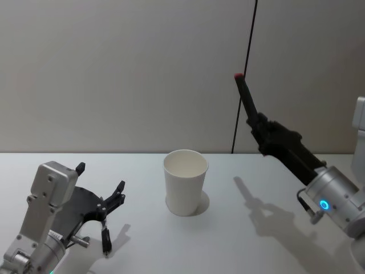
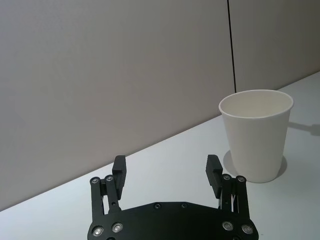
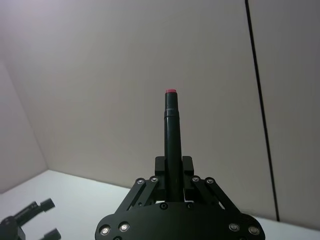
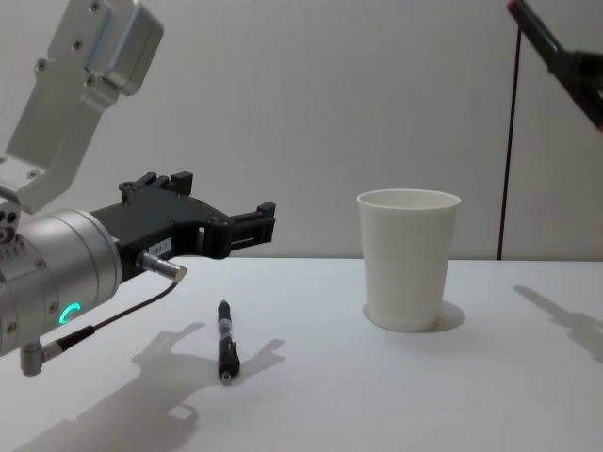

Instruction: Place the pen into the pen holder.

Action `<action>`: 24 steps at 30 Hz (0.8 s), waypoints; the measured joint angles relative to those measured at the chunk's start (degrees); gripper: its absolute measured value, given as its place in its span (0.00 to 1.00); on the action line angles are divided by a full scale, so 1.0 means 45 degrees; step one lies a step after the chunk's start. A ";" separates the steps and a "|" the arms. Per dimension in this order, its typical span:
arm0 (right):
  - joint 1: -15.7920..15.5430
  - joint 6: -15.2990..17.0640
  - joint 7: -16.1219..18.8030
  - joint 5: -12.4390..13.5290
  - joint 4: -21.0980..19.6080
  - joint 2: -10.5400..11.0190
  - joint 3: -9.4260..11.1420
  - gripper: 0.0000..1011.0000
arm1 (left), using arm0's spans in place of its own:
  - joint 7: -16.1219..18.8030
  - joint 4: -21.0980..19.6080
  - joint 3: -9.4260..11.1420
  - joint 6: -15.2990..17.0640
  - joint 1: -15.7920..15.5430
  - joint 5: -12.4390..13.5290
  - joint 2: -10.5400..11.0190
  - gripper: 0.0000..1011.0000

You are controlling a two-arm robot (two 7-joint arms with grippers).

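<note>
Right end effector [image 3: 173, 167]: raised, pinching a slim black pen with a red end [image 3: 171, 125], which points upward.
Pen holder [image 1: 185, 182]: plain white tapered paper cup, upright on the white bench [image 1: 256, 240], below and left of the held pen, well apart.
Left end effector [image 2: 166, 169]: spread, hovering left of the cup.
Second black pen [image 4: 226, 344]: lying on the bench below the left end effector.

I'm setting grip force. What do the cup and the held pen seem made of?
The cup looks like paper: matte white, thin wall, rolled rim. The pen in the right claw is probably plastic: smooth black barrel with a slight sheen, red end.
</note>
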 joint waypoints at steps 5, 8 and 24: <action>0.0268 -0.0475 0.0307 0.0096 0.0181 -0.0209 -0.0200 0.19 | 0.0001 0.0000 -0.0001 0.0000 0.0000 -0.0001 -0.0001 0.99; 0.0344 -0.0628 0.0375 0.0098 0.0258 -0.0291 -0.0319 0.19 | 0.0001 0.0000 -0.0001 0.0000 0.0000 0.0000 -0.0001 0.99; 0.0697 -0.1459 0.0222 -0.0374 0.1132 -0.0907 -0.1334 0.19 | 0.0001 0.0000 -0.0001 0.0000 0.0000 0.0000 -0.0001 0.99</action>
